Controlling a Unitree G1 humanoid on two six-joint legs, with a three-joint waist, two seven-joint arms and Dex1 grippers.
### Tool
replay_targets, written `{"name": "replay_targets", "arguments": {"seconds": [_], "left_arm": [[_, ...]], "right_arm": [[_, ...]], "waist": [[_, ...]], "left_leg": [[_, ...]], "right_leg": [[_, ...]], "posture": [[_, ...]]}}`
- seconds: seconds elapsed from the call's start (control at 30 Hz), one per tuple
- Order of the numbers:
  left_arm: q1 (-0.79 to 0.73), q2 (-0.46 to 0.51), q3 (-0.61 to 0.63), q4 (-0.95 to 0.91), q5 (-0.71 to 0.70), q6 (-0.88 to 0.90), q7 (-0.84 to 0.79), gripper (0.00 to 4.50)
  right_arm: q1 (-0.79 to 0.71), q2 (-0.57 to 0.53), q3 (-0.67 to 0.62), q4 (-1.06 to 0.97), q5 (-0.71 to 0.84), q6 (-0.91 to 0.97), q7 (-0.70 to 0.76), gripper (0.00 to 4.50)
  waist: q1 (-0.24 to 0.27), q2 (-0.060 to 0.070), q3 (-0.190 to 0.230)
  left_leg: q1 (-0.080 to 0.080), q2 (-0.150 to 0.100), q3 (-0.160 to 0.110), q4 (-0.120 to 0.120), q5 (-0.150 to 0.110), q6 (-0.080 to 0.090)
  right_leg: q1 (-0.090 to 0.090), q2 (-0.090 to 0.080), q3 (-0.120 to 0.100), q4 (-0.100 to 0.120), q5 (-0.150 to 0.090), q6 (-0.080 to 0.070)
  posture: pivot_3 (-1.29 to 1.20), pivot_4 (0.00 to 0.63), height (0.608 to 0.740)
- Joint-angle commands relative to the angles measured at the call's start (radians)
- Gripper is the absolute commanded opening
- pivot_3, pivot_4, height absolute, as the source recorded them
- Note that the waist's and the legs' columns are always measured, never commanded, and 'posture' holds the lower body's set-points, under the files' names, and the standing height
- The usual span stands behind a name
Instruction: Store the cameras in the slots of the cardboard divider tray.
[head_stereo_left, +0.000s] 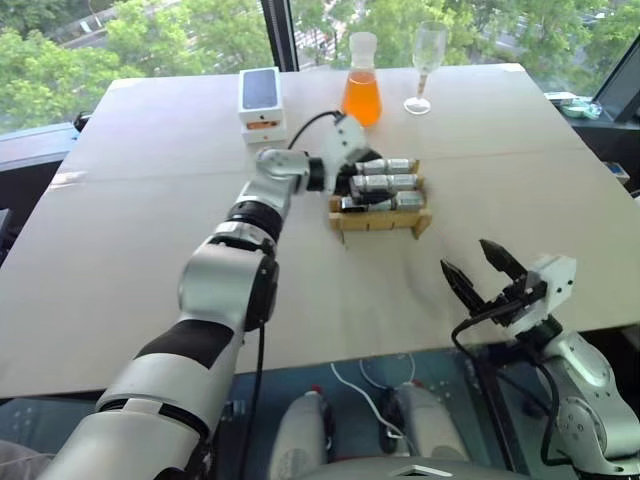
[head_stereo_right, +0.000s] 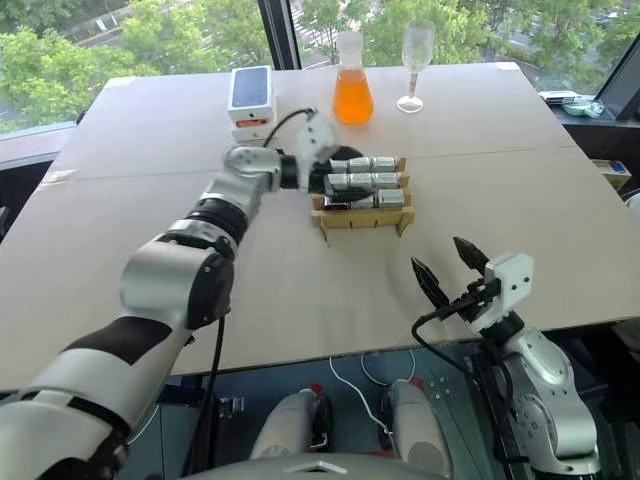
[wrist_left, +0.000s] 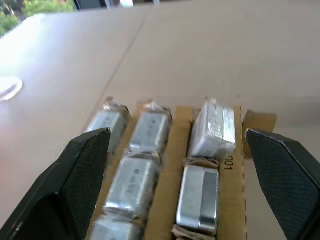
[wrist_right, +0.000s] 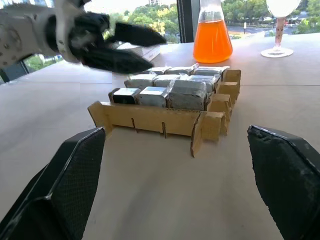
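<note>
**A:** Where are you standing with the cameras (wrist_right: 165, 90)?

**B:** They are sitting in the tray (wrist_right: 155, 119), which is resting mid-tabletop (head_stereo_left: 150, 250) in front of the flask (head_stereo_left: 362, 92) and the glass (head_stereo_left: 427, 65). Every slot I can see is looking filled. My left gripper (wrist_right: 127, 47) is hanging just over the tray's left side, fingers spread wide and holding nothing. My right gripper (head_stereo_left: 485, 270) is hovering near the tabletop's front edge, well apart from the tray, also spread and empty.

**A:** So what is worrying you?

**B:** My left fingers are sitting so close above the cameras that any sideways pull could be catching one and tipping it out of its slot. One camera at the tray's edge is looking tilted, riding higher than the rest, so it is the likeliest to snag.

**A:** And the tray?

**B:** It is looking light, I am judging, so a nudge could be sliding the whole thing toward the flask.

**A:** Anything else?

**B:** The phone boxes (head_stereo_left: 260, 100) are standing just behind my left arm, so a careless swing back could be knocking them over.
</note>
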Motion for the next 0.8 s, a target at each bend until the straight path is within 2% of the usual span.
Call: {"name": "replay_targets", "arguments": {"seconds": [0.03, 0.13, 0.2, 0.27, 0.33, 0.43, 0.57, 0.8], "left_arm": [[0.085, 0.055, 0.039, -0.161, -0.095, 0.045, -0.082, 4.47], [0.336, 0.125, 0.057, -0.595, -0.209, 0.280, -0.103, 4.47], [0.561, 0.179, 0.085, -0.973, -0.307, 0.496, -0.061, 4.47], [0.752, 0.232, 0.122, -1.275, -0.391, 0.669, -0.002, 4.47], [0.907, 0.305, 0.132, -1.467, -0.368, 0.717, 0.042, 4.47], [1.034, 0.357, 0.177, -1.635, -0.391, 0.796, 0.134, 4.47], [1.125, 0.353, 0.250, -1.804, -0.458, 0.873, 0.253, 4.47], [1.207, 0.361, 0.266, -1.912, -0.502, 0.930, 0.377, 4.47]], "right_arm": [[-0.071, -0.049, -0.013, 0.031, -0.045, 0.037, 0.006, 4.50], [-0.198, -0.099, -0.017, 0.111, -0.050, 0.095, 0.029, 4.50], [-0.288, -0.148, -0.003, 0.179, -0.083, 0.094, 0.080, 4.50], [-0.377, -0.198, 0.017, 0.250, -0.107, 0.083, 0.146, 4.50], [-0.466, -0.238, 0.044, 0.332, -0.130, 0.066, 0.221, 4.50], [-0.599, -0.274, 0.096, 0.481, -0.193, 0.019, 0.320, 4.50], [-0.815, -0.275, 0.173, 0.728, -0.275, -0.046, 0.437, 4.50], [-1.050, -0.222, 0.294, 1.061, -0.415, -0.179, 0.599, 4.50]], "waist": [[-0.002, 0.000, 0.000], [-0.005, 0.001, -0.001], [-0.017, 0.001, -0.001], [-0.026, 0.001, 0.000], [-0.021, 0.000, 0.000], [0.003, 0.001, 0.000], [0.011, 0.001, 0.000], [0.003, 0.001, 0.000]], "left_leg": [[0.000, 0.000, 0.000, 0.000, 0.000, 0.000], [0.000, 0.001, 0.000, 0.000, 0.000, -0.001], [0.000, 0.003, 0.001, -0.001, 0.001, -0.001], [0.000, 0.004, 0.001, -0.001, 0.001, -0.001], [0.000, 0.004, 0.001, -0.001, 0.001, -0.001], [0.001, 0.003, 0.000, -0.001, 0.000, -0.001], [0.002, 0.001, -0.001, 0.000, -0.001, 0.003], [0.001, 0.002, -0.002, -0.001, 0.001, -0.001]], "right_leg": [[0.000, 0.000, 0.001, 0.000, 0.000, 0.000], [0.000, 0.001, 0.000, 0.000, 0.001, -0.001], [-0.001, -0.001, 0.003, 0.002, 0.002, -0.004], [-0.001, -0.004, 0.003, 0.000, 0.002, -0.004], [-0.002, -0.005, 0.003, 0.000, 0.002, -0.004], [0.000, -0.007, 0.001, 0.001, 0.002, -0.004], [0.002, -0.009, -0.001, 0.001, 0.001, -0.001], [0.002, -0.008, -0.001, 0.000, 0.003, -0.006]], "posture": [[0.00, 0.150, 0.740], [0.00, 0.150, 0.740], [0.00, 0.150, 0.740], [0.00, 0.150, 0.740], [0.00, 0.150, 0.740], [0.00, 0.150, 0.740], [0.00, 0.150, 0.740], [0.00, 0.150, 0.740]]}}
